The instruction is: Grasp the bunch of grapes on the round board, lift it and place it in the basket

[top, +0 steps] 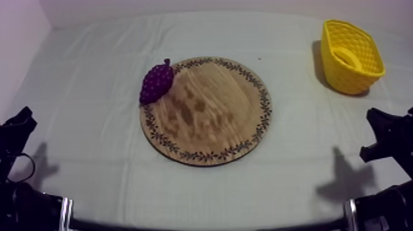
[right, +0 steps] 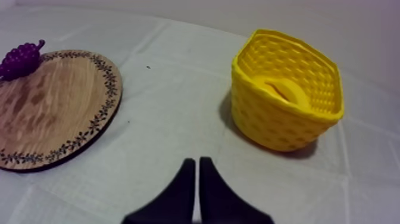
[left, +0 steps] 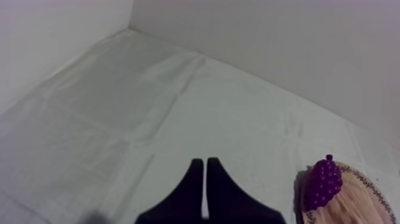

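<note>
A purple bunch of grapes (top: pixel 156 81) lies on the upper left rim of the round wooden board (top: pixel 209 117) at mid-table. The yellow basket (top: pixel 353 80) stands upright at the far right. My left gripper (top: pixel 20 121) hovers at the left, well short of the board. My right gripper (top: pixel 379 121) hovers at the right, in front of the basket. In the left wrist view its gripper (left: pixel 201 162) is shut on nothing, with the grapes (left: pixel 323 183) off to the side on the board (left: pixel 357 205). The right gripper (right: pixel 196 161) is likewise shut and points between board (right: pixel 53 113) and basket (right: pixel 274 125).
A yellow shape inside the basket (right: pixel 284 92) is too unclear to name. Grey-white cloth covers the whole table, with walls close behind and at the left. Bare cloth separates the board from the basket.
</note>
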`<act>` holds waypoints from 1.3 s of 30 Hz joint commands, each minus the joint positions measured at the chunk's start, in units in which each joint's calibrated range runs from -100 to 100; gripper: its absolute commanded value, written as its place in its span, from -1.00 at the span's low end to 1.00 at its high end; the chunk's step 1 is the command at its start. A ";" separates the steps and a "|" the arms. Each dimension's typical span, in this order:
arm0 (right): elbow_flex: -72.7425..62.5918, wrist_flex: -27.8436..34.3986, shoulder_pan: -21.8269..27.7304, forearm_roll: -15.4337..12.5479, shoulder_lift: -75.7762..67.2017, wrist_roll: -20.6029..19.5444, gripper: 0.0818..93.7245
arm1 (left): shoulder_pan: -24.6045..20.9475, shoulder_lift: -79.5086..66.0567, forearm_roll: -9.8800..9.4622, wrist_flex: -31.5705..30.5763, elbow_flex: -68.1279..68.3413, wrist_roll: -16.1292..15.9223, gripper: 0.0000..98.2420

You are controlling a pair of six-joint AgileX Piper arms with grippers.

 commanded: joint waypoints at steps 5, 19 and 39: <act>-0.07 1.17 -0.42 0.16 -0.04 3.03 -1.00 | -0.01 0.03 0.01 0.03 0.04 0.00 -1.00; 0.04 -1.69 -0.06 -0.58 -0.01 4.70 -1.00 | -0.01 0.03 0.01 0.03 0.04 0.00 -1.00; -39.51 10.19 -1.87 -1.25 25.79 -3.41 -1.00 | -0.01 0.03 0.01 0.03 0.04 0.00 -1.00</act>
